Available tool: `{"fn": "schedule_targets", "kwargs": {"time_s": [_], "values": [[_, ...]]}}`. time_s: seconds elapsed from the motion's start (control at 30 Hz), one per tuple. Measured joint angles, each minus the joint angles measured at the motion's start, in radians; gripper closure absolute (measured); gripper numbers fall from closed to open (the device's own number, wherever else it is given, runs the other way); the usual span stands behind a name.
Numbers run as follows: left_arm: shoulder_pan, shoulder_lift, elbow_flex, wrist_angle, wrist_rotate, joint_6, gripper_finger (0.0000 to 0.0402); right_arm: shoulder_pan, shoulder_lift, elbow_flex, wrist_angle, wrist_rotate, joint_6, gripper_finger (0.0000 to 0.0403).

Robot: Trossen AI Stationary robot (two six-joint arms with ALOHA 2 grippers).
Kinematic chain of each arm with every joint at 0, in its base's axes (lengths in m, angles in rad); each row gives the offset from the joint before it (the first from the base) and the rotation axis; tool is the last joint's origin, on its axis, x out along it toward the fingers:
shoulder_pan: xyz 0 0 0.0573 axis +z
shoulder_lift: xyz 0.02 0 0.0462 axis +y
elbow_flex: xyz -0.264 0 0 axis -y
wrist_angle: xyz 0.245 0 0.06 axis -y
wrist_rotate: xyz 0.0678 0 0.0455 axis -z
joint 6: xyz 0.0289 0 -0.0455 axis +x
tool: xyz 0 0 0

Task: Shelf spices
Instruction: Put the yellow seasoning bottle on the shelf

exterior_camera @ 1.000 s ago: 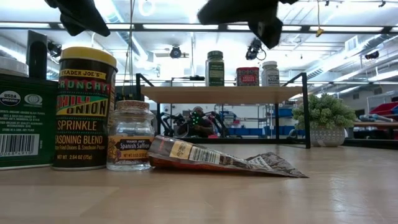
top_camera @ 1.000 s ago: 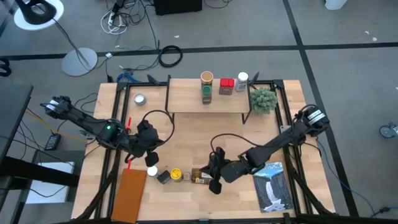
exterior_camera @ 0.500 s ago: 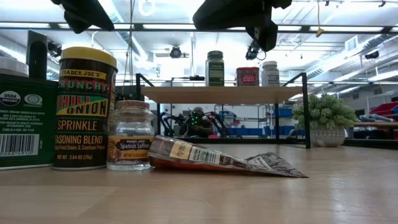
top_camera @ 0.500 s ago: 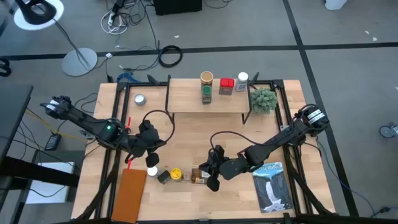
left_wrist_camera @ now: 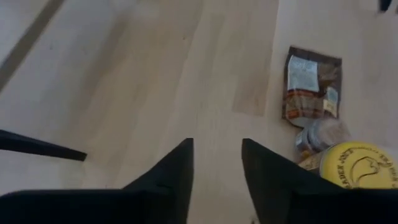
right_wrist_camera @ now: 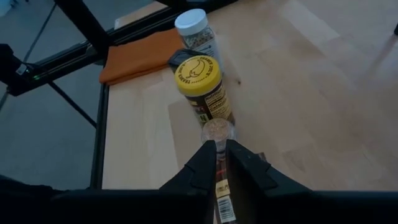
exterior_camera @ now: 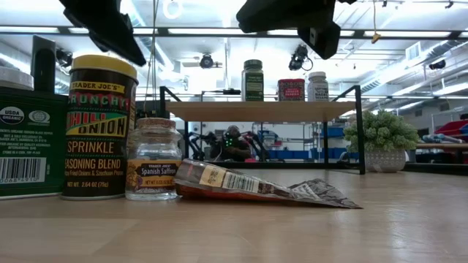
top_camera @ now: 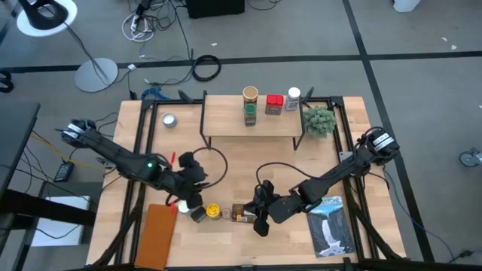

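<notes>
The shelf (top_camera: 226, 120) stands at the far middle of the table with three spice jars and a red-topped tin (top_camera: 274, 104) on its plank. Near the front edge stands a row: a white-topped jar (right_wrist_camera: 191, 26), a dark tin (top_camera: 197, 214), a yellow-lidded jar (top_camera: 213, 211), a small glass jar (exterior_camera: 153, 158) and a flat brown packet (top_camera: 241, 215) lying on the table. My left gripper (left_wrist_camera: 217, 146) hangs open above the table just behind the left end of this row. My right gripper (right_wrist_camera: 221, 146) is shut, hovering above the packet's right end and pointing toward the table's left.
A silver tin (top_camera: 169, 120) sits at the far left, a small green plant (top_camera: 320, 120) right of the shelf. A blue-and-white book (top_camera: 331, 226) lies at the near right, a folded orange-brown cloth (top_camera: 157, 233) at the near left. Bare wood lies between the shelf and the row.
My left gripper has moved toward the table's right and near edges and sunk lower, coming close over the left end of the jar row. The jars and the packet have stayed where they were.
</notes>
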Motion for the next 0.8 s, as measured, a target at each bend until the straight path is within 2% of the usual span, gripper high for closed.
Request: {"fn": "schedule_targets", "kwargs": {"time_s": [0.17, 0.37, 0.8], "values": [[0.002, 0.03, 0.0, 0.001, 0.062, -0.002, 0.0204, 0.0, 0.0, 0.0, 0.0, 0.0, 0.016, 0.0365], [0.002, 0.026, 0.0, 0.005, 0.068, -0.004, 0.0163, 0.0, 0.0, 0.0, 0.0, -0.006, 0.016, 0.0365], [0.002, 0.026, 0.0, 0.166, 0.068, -0.004, 0.0156, 0.0, 0.0, 0.0, 0.0, -0.026, 0.016, 0.0364]]}}
